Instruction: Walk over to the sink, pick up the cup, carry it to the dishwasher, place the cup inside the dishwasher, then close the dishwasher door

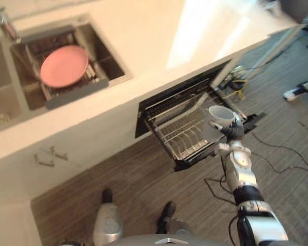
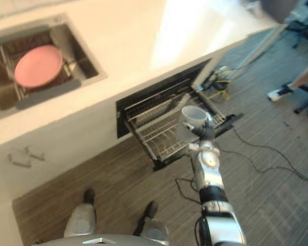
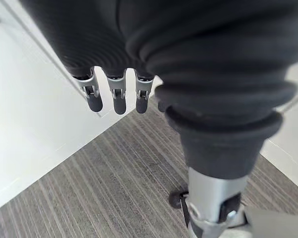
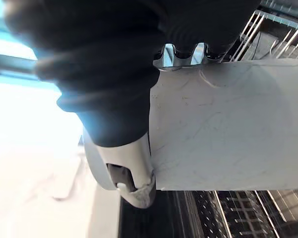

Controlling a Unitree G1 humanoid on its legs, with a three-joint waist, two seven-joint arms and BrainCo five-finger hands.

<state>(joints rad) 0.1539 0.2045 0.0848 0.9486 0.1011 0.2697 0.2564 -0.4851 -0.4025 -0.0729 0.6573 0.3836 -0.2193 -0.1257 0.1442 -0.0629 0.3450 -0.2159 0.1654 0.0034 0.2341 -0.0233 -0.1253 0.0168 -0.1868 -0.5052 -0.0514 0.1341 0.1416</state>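
While the left hand (image 3: pixel 116 91) hangs slack-fingered over the grey striped floor (image 3: pixel 114 188), holding nothing, the right hand (image 1: pixel 232 130) is wrapped round a white cup (image 1: pixel 220 115), fingers over its wall and thumb opposite. The cup is above the pulled-out wire rack (image 1: pixel 178 134) of the open dishwasher (image 1: pixel 143 115); it seems clear of the wires, though I cannot be sure. Beyond, in the pale counter (image 1: pixel 149 36), a pink plate (image 1: pixel 64 65) lies on a drainer in the sink (image 1: pixel 105 59).
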